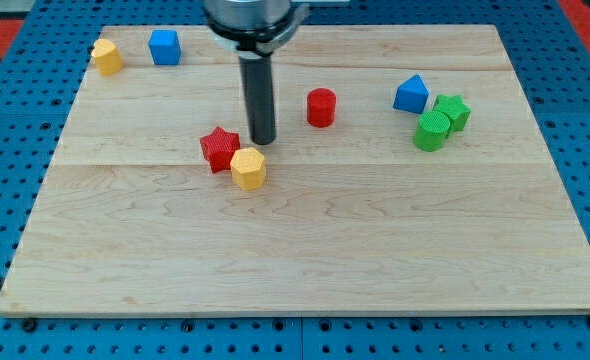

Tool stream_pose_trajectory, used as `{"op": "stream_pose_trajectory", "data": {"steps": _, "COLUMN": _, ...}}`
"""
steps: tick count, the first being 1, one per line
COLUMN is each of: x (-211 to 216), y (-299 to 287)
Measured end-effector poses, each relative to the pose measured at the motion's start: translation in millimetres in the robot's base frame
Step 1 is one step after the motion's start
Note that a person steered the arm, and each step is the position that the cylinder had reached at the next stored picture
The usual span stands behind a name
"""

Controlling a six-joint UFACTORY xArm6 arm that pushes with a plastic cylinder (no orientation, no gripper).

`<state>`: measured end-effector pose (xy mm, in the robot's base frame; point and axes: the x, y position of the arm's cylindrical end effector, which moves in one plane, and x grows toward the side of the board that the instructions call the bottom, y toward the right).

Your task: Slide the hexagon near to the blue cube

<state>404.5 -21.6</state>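
1. A yellow block (pixel 106 56), shape unclear, sits at the wooden board's (pixel 305 260) top-left corner
2. A red star (pixel 219 149) lies left of the board's centre
3. A red cylinder (pixel 321 107) stands near the middle of the board's upper half
4. Toward the right edge, a blue triangular block (pixel 411 95) sits just beside a green star (pixel 452 111), with a green cylinder (pixel 432 131) touching the star from below

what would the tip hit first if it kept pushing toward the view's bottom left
Probably the yellow hexagon. My tip sits just above and right of it, with the red star close on the left. The gap between tip and hexagon is hard to judge.
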Motion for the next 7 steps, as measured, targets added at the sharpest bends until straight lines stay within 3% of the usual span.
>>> {"op": "stream_pose_trajectory", "data": {"steps": 1, "x": -31, "y": 30}}
{"op": "stream_pose_trajectory", "data": {"steps": 2, "x": -60, "y": 19}}
{"op": "stream_pose_trajectory", "data": {"steps": 3, "x": -60, "y": 54}}
{"op": "stream_pose_trajectory", "data": {"steps": 4, "x": -23, "y": 108}}
{"op": "stream_pose_trajectory", "data": {"steps": 5, "x": 74, "y": 81}}
{"op": "stream_pose_trajectory", "data": {"steps": 6, "x": 92, "y": 1}}
{"op": "stream_pose_trajectory", "data": {"steps": 7, "x": 21, "y": -51}}
